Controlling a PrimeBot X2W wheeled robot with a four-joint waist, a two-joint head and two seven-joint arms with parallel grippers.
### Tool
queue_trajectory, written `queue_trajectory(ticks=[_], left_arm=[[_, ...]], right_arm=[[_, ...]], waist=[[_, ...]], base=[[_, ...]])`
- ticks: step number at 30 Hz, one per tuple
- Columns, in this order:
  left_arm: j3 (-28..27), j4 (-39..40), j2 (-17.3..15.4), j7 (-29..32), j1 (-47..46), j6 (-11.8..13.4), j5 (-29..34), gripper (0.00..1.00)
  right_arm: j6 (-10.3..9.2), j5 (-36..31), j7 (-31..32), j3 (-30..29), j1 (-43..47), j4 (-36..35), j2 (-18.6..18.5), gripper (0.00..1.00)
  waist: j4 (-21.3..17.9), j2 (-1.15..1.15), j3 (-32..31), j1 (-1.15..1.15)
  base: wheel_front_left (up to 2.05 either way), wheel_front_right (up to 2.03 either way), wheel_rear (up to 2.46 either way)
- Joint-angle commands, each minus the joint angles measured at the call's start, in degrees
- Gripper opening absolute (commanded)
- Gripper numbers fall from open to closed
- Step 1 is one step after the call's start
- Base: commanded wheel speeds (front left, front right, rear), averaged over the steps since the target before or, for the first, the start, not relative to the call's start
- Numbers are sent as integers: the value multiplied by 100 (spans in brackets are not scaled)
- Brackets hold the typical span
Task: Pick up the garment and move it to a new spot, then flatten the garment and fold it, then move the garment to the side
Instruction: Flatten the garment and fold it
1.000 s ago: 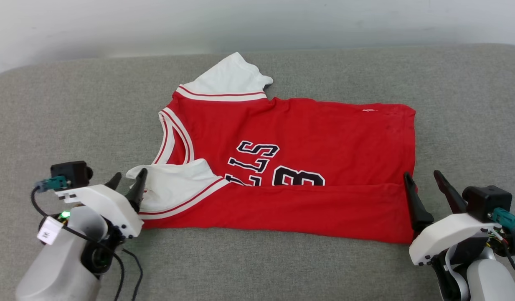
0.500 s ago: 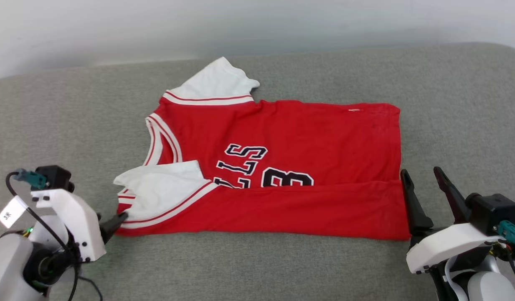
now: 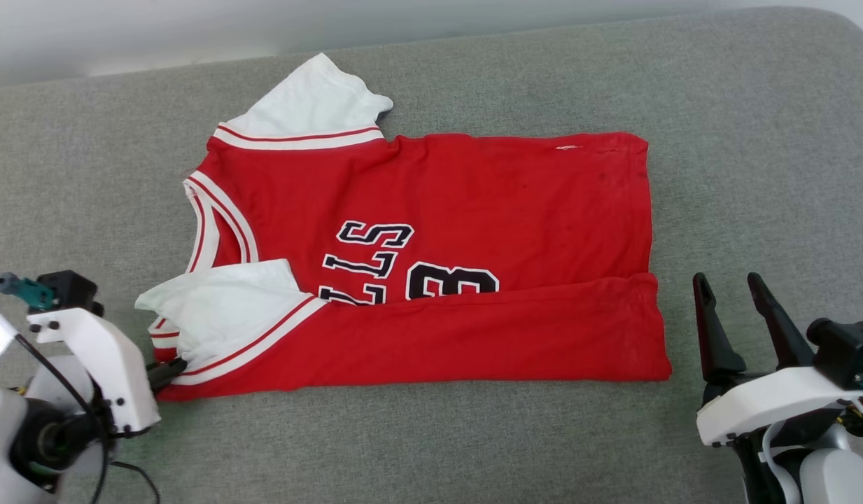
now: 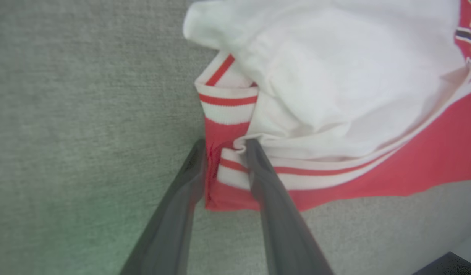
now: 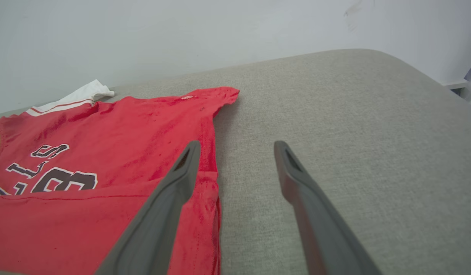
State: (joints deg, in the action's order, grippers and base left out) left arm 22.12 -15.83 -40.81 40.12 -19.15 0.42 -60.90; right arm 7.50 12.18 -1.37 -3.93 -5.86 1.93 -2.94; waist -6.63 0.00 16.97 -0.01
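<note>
At eight o'clock the left gripper [image 4: 225, 143] sits narrow around the garment [image 3: 431, 210] corner, likely to fold it; at four, the right gripper [image 3: 726, 280] is wide open.

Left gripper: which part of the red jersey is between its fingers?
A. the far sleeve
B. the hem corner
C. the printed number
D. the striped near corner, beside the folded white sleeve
D: in the left wrist view the left gripper straddles the striped corner of the red jersey, beside the folded white sleeve.
</note>
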Motion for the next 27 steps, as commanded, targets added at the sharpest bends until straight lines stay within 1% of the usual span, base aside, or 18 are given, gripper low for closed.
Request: queue_trajectory(ticks=[1, 4, 6, 9, 14, 18, 21, 24, 27], left_arm=[[403, -81, 521, 85, 336, -81, -77, 0], [253, 7, 485, -194, 310, -86, -27, 0], [167, 49, 421, -379, 286, -74, 49, 0], [-5, 194, 321, -692, 288, -36, 132, 0], [-206, 614, 154, -1058, 338, 79, 283, 0], [-230, 923, 132, -1152, 345, 156, 364, 0], [-207, 1031, 134, -1152, 343, 178, 376, 0], [-174, 1064, 178, -1160, 326, 160, 371, 0], [-163, 1056, 193, -1183, 324, 137, 375, 0]], right_arm=[[-2, 72, 37, -40, -82, -15, 9, 100], [-2, 140, 271, -116, -100, -3, 10, 100], [-2, 172, 559, -138, -98, 42, 10, 100], [-2, 247, 1265, -73, -87, 129, -29, 100], [-2, 512, 2452, 178, -157, 164, -320, 100], [-2, 698, 3036, 414, -299, 272, -526, 100], [-2, 829, 3422, 662, -410, 520, -614, 100], [-2, 970, 3866, 859, -458, 879, -657, 100], [-1, 1117, 4272, 1042, -441, 1093, -662, 100]], waist=[[-3, 0, 0, 1], [18, 0, -32, 1], [41, 0, -72, 1], [87, 0, -145, 1], [233, 0, -205, 1], [362, 0, -163, 1], [418, 0, -119, 1], [466, 0, -79, 1], [487, 0, -56, 1]], base=[[0, 0, 0], [0, 0, 0], [0, 0, 0], [0, 0, 0], [0, 0, 0], [0, 0, 0], [0, 0, 0], [0, 0, 0], [0, 0, 0]])
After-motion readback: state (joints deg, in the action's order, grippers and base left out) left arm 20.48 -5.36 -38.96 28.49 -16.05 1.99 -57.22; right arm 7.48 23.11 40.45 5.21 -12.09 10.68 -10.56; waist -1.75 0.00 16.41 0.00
